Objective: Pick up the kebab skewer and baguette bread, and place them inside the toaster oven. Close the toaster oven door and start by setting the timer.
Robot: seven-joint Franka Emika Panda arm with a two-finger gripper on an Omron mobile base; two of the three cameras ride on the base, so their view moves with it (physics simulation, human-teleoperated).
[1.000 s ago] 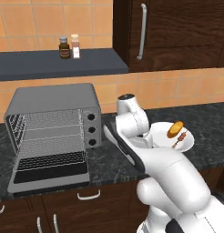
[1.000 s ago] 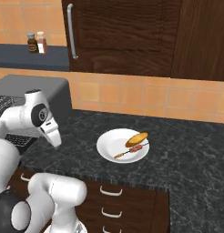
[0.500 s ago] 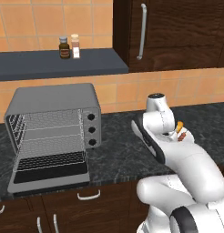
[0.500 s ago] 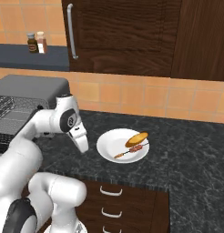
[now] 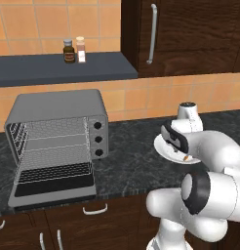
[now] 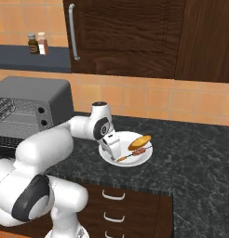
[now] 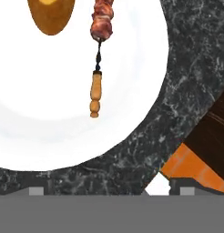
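Pincer [image 6: 112, 149] hangs low over the white plate's [image 6: 107, 157] left rim, jaws spread wide, empty. Kebab skewer [image 6: 133, 154] and baguette bread [image 6: 140, 141] lie side by side on the plate. Toaster oven [image 5: 58, 128] stands well left on the counter [image 5: 131, 166], toaster oven door [image 5: 53, 188] dropped flat. Two bottles [image 5: 74, 50] sit on the shelf above.

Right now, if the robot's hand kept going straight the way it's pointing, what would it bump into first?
Probably the white plate, near the kebab skewer's wooden handle end. The open hand points down at it, with the baguette bread just beyond. Depth is hard to judge.
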